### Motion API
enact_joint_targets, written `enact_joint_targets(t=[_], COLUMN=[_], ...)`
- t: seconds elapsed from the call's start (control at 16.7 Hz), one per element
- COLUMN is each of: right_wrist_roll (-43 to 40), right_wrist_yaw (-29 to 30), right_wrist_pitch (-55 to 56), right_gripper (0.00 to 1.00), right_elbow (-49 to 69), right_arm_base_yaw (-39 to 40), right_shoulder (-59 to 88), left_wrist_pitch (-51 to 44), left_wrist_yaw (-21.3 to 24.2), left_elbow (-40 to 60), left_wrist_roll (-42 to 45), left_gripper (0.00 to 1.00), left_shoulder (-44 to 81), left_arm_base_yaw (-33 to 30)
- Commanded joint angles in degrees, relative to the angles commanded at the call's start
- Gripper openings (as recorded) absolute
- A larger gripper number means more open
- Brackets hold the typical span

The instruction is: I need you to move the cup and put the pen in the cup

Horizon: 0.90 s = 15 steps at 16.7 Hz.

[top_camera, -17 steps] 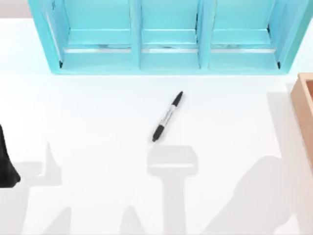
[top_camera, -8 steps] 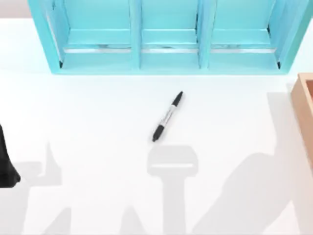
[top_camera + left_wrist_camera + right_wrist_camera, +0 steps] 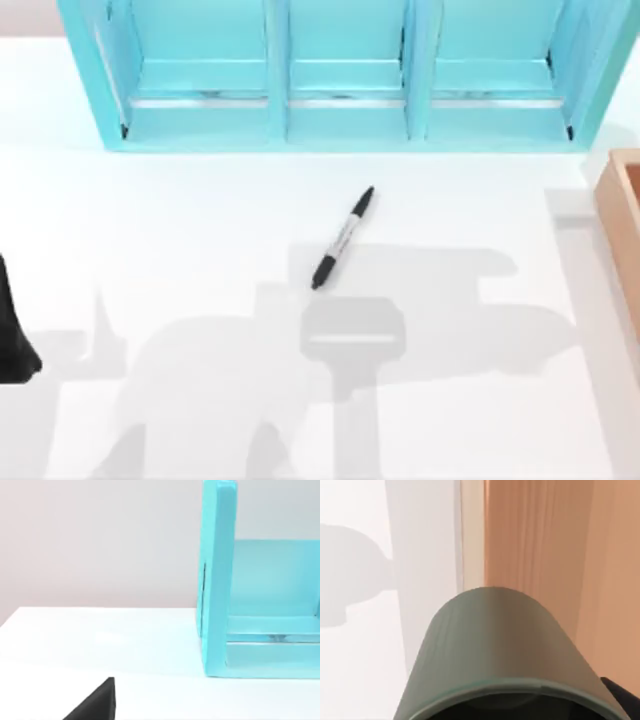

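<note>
Pen [image 3: 342, 238] lying on white table [image 3: 180, 230], cup [image 3: 500, 650] close before right wrist camera, hand state unclear

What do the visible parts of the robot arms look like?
The left arm is plain matte black, a tapered bulk at the left edge of the table. A black wedge shows in the left wrist view. No cables or markings are visible.

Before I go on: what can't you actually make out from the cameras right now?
- Right hand: the right wrist view has the cup close against the lens, lower part cut off by the edge; I cannot tell whether fingers grip it.
- Left hand: a dark shape at the top view's left edge, cut off.
- Wooden box: cropped at the right edge, inside hidden.
- Pen: print too small to read.
</note>
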Motion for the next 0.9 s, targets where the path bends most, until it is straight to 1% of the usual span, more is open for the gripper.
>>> enact_joint_targets(t=[0.18,0.42,0.6,0.9], right_wrist_roll=[4.9,5.6,6.4,14.8], right_wrist_yaw=[0.0,0.0,0.0,1.2], right_wrist_pitch=[-5.4,-6.0,-5.3,1.6], right_gripper=[0.00,0.00,0.00,0.00], right_elbow=[4.0,4.5,4.3,3.6], right_arm_base_yaw=[5.0,5.6,6.2,14.7], right_shoulder=[-2.2,-2.6,-1.7,4.5], left_wrist_pitch=[0.0,0.0,0.0,0.0], left_wrist_yaw=[0.0,0.0,0.0,0.0], left_elbow=[0.0,0.0,0.0,0.0], left_wrist_roll=[0.0,0.0,0.0,0.0], left_gripper=[1.00,1.00,1.00,1.00], left_shoulder=[0.0,0.0,0.0,0.0], left_arm_base_yaw=[0.0,0.0,0.0,0.0])
